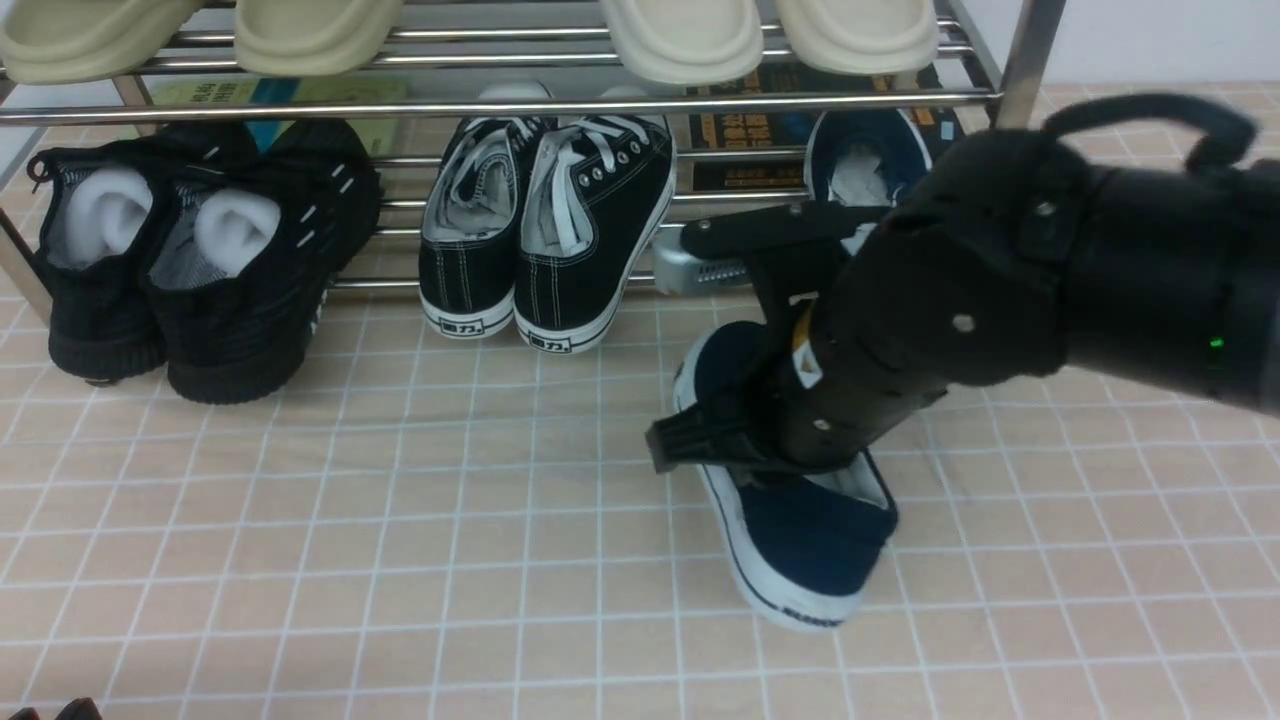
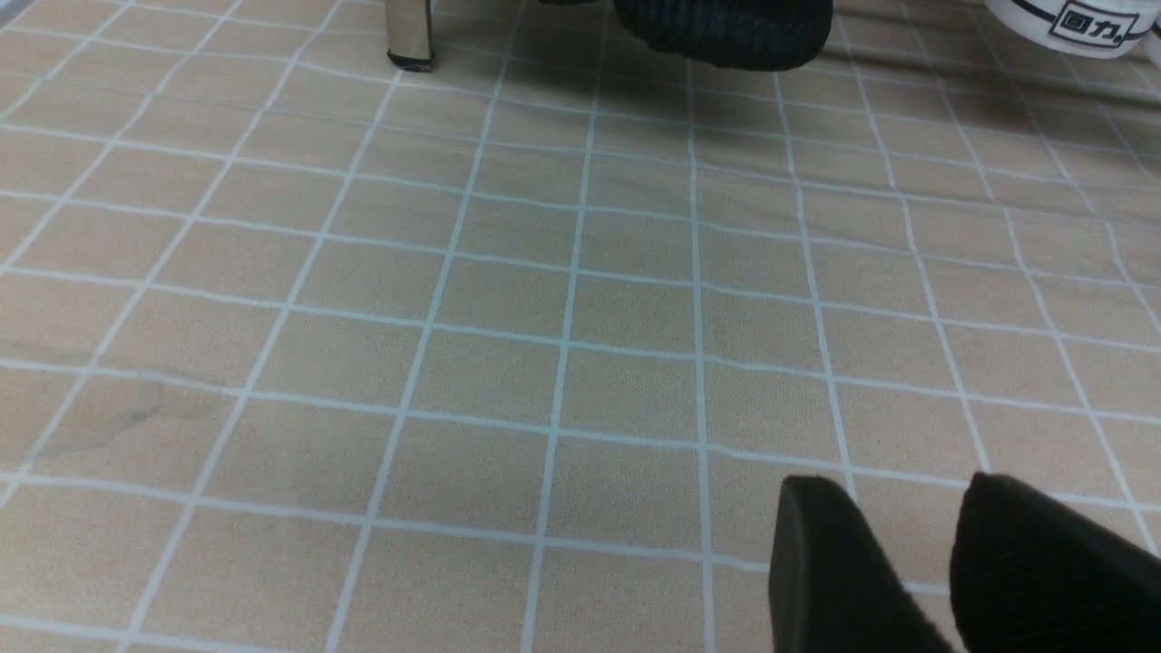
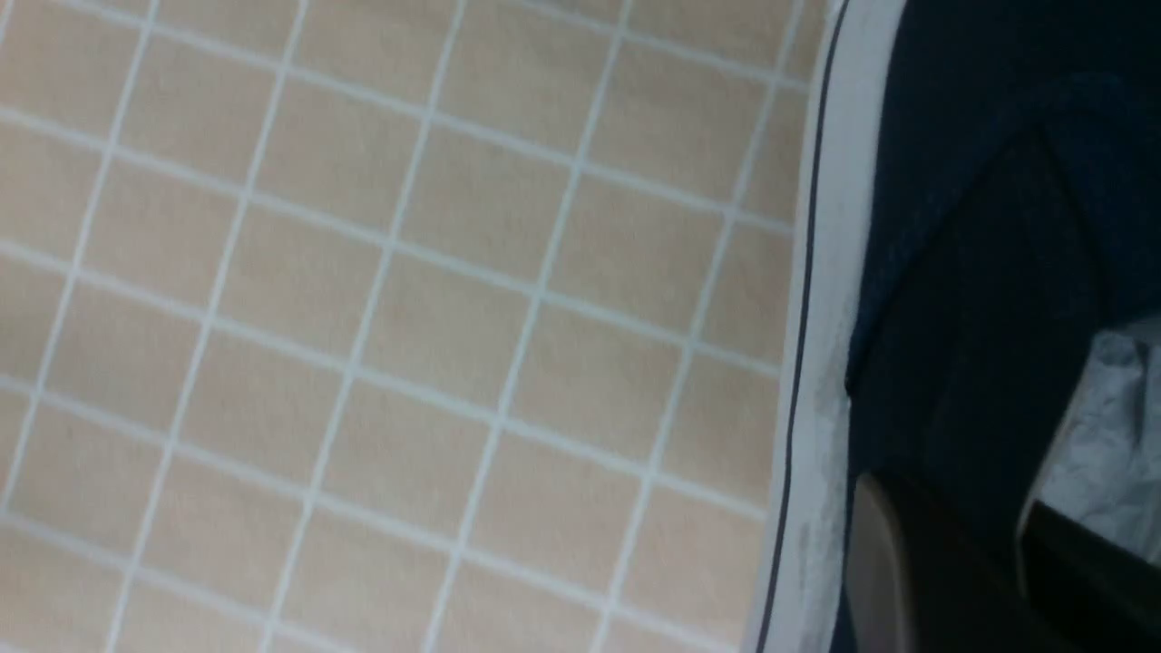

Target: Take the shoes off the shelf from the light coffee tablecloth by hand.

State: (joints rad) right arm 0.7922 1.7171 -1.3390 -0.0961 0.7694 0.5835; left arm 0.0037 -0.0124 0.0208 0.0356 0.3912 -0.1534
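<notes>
One navy slip-on shoe [image 1: 810, 540] with a white sole is held above the light coffee tablecloth [image 1: 400, 500] in front of the shelf [image 1: 500, 107]. My right gripper [image 1: 760, 450] is shut on its side wall. In the right wrist view that gripper [image 3: 961, 562] has one finger outside the navy canvas [image 3: 980, 181] and one inside, against the crumpled paper [image 3: 1107, 435]. The other navy shoe [image 1: 868, 160] stands on the lower tier behind the arm, partly hidden. My left gripper [image 2: 907, 508] hovers open over bare cloth [image 2: 544, 317], holding nothing.
Black knit sneakers [image 1: 200, 260] and black lace-ups [image 1: 560, 230] sit on the lower tier. Cream slippers [image 1: 680, 35] rest on the top tier. A steel post [image 2: 408, 32] and a knit sneaker's end [image 2: 726, 32] stand ahead of the left gripper.
</notes>
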